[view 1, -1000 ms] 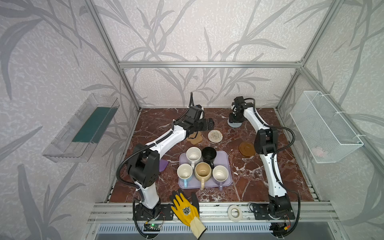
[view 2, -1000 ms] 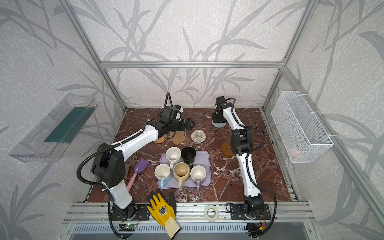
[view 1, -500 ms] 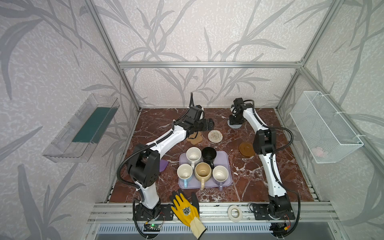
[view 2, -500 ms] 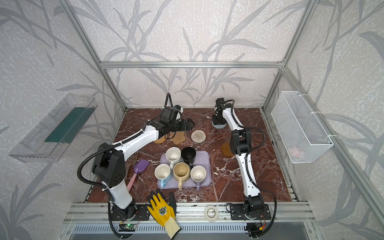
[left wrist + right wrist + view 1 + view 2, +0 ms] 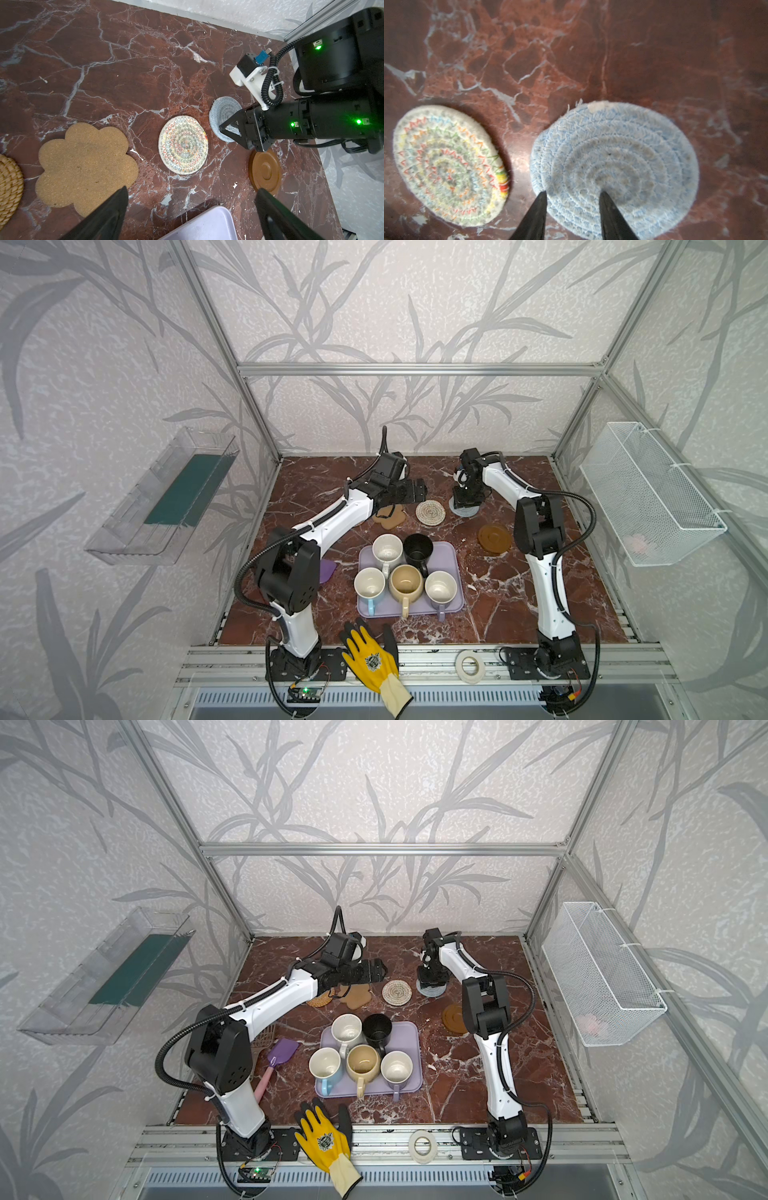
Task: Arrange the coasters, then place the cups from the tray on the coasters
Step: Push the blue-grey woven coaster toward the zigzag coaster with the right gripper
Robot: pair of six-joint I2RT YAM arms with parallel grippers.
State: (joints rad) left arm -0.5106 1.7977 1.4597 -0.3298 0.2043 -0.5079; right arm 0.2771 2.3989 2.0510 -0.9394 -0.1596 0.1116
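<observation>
Several coasters lie in a row at the back: orange rattan (image 5: 320, 1000), tan paw (image 5: 390, 517), cream rope (image 5: 430, 512), grey-blue (image 5: 623, 155) and, nearer, the brown disc (image 5: 494, 537). My right gripper (image 5: 573, 193) points straight down on the grey-blue coaster (image 5: 467, 512). Its jaws are closed in on a strip of it, one tip at the rim and one on top, and the coaster lies flat. My left gripper (image 5: 192, 189) hovers wide open and empty above the table, between the paw and the tray (image 5: 446, 551). The tray holds white (image 5: 386, 549), black (image 5: 417, 547), light blue (image 5: 369, 583), cream-yellow (image 5: 405, 583) and lavender (image 5: 440, 585) cups.
A purple spatula (image 5: 282, 1050) lies left of the tray. A yellow glove (image 5: 370, 651) and a white tape roll (image 5: 469, 664) sit on the front rail. A wire basket (image 5: 648, 493) hangs on the right wall and a clear shelf (image 5: 162, 497) on the left wall.
The right gripper's jaws have narrowed on the grey-blue coaster. The right arm has moved toward the front; the left arm has stayed nearly in place.
</observation>
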